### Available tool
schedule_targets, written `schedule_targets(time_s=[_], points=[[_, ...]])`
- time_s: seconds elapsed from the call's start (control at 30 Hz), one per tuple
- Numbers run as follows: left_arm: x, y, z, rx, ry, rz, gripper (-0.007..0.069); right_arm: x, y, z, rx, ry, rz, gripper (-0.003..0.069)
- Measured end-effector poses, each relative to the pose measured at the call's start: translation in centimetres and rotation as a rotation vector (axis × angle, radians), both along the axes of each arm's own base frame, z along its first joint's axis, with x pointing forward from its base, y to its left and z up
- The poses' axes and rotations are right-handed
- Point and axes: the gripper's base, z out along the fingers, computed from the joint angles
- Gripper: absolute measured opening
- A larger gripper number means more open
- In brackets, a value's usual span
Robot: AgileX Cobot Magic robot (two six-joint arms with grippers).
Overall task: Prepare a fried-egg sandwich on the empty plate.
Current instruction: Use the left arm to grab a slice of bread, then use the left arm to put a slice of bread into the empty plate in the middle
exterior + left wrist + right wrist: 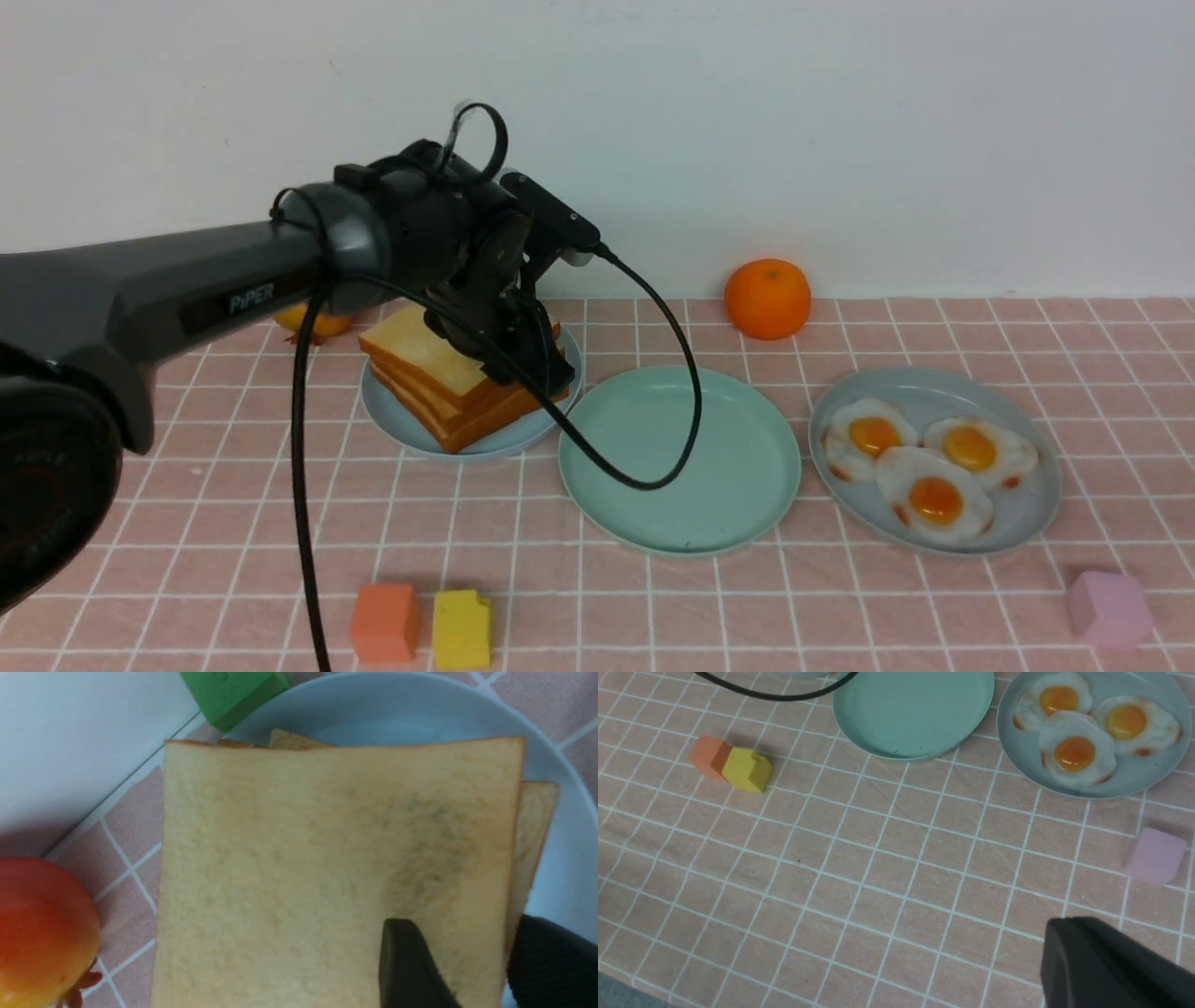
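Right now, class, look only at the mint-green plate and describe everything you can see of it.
The mint-green plate is round, with a low rim and a smooth, matte, plastic-looking surface. It lies flat and upright on the tiled-pattern tabletop, between the sky-blue and grey-blue plates, with no food on it. A black cable loops across the view of it.

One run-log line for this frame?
left gripper: open, astride top toast slice's edge | mint-green plate: bare | fried eggs: on grey-blue plate

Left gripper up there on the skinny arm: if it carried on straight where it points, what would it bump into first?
Most likely the toast stack; the top slice's edge looks in line with the jaws, though how far below is unclear.
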Motion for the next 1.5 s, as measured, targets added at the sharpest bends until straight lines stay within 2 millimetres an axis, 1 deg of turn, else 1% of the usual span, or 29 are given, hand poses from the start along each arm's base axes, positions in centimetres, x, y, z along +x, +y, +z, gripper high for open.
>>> schedule_targets(time_s=[0.17, 0.37, 0.47, 0.53, 0.63, 0.67, 0.7, 0.8, 0.93, 0.97, 1.03, 1.1, 1.13, 1.17, 1.2, 1.23, 1.27, 1.3, 1.33, 1.37, 1.4, 1.43, 1.5], points=[[-0.1, -0.2, 0.0, 0.003, -0.006, -0.008, 0.0342, 0.0, 0.0, 0.0, 0.001, 0.0, 0.0, 0.0022], [0.2, -0.3, -0.9, 0.018, 0.001, -0.014, 0.0338, 0.0, 0.0, 0.0, -0.001, 0.006, 0.002, 0.0023], [0.3, -0.3, -1.0, 0.009, -0.001, 0.001, 0.0321, -0.1, 0.0, -0.1, -0.003, 0.013, 0.004, 0.0025], [0.3, -0.3, -1.0, 0.0, -0.002, 0.017, 0.0293, -0.1, 0.0, -0.1, -0.004, 0.015, 0.004, 0.0027], [0.3, -0.3, -1.1, -0.008, -0.002, 0.031, 0.021, -0.1, 0.0, -0.1, 0.0, 0.019, 0.007, 0.003], [0.3, -0.3, -1.1, -0.008, -0.002, 0.031, 0.0204, -0.1, 0.0, -0.1, 0.0, 0.019, 0.007, 0.003], [0.3, -0.3, -1.1, -0.009, -0.002, 0.033, 0.0168, -0.2, 0.1, -0.1, 0.006, 0.02, 0.01, 0.0032], [0.3, -0.3, -1.1, -0.011, -0.003, 0.034, 0.0145, -0.2, 0.1, -0.1, 0.006, 0.021, 0.011, 0.0032], [0.3, -0.4, -1.1, -0.012, -0.004, 0.031, 0.0146, -0.2, 0.1, -0.1, 0.005, 0.024, 0.011, 0.0032], [0.3, -0.3, -0.9, -0.012, -0.008, 0.029, 0.0146, -0.2, 0.1, -0.1, 0.005, 0.024, 0.011, 0.0032], [0.1, -0.2, 0.1, -0.023, -0.022, 0.03, 0.0143, -0.3, 0.1, 0.2, 0.007, 0.015, 0.012, 0.0032], [-0.4, -0.1, 2.0, -0.052, -0.045, 0.037, 0.0126, -0.5, 0.1, 0.8, 0.009, 0.0, 0.014, 0.0032], [-0.5, -0.1, 2.2, -0.054, -0.048, 0.038, 0.0122, -0.5, 0.0, 0.8, 0.009, 0.0, 0.014, 0.0032], [-0.7, 0.0, 3.1, -0.067, -0.06, 0.038, 0.0116, -0.6, 0.0, 1.1, 0.008, -0.006, 0.015, 0.0032], [-1.4, -0.1, 4.8, -0.089, -0.082, 0.028, 0.0104, -0.8, -0.1, 1.7, 0.005, -0.02, 0.016, 0.0032], [-1.5, -0.1, 5.1, -0.09, -0.085, 0.024, 0.0103, -0.9, -0.1, 1.7, 0.004, -0.021, 0.016, 0.0032], [-2.9, -0.8, 7.2, -0.119, -0.098, -0.013, 0.0103, -1.2, -0.2, 2.3, -0.007, -0.03, 0.015, 0.002], [-3.1, -0.9, 7.4, -0.117, -0.099, -0.025, 0.0103, -1.2, -0.2, 2.4, -0.007, -0.03, 0.016, 0.002], [-4.5, -2.2, 8.5, -0.133, -0.092, -0.091, 0.0103, -1.5, -0.3, 2.7, -0.018, -0.034, 0.015, 0.0006], [-4.9, -2.6, 8.7, -0.144, -0.086, -0.106, 0.0103, -1.5, -0.4, 2.7, -0.019, -0.035, 0.014, 0.0003], [-6.4, -4.3, 9.0, -0.156, -0.062, -0.192, 0.0103, -1.9, -0.4, 2.9, -0.018, -0.048, 0.014, -0.0003], [-7.3, -5.6, 8.9, -0.166, -0.044, -0.253, 0.0103, -2.2, -0.5, 3.0, -0.017, -0.061, 0.013, -0.0006], [-8.6, -8.1, 7.7, -0.185, 0.005, -0.35, 0.0103, -3.1, -0.7, 3.2, -0.013, -0.096, 0.011, -0.0006]])
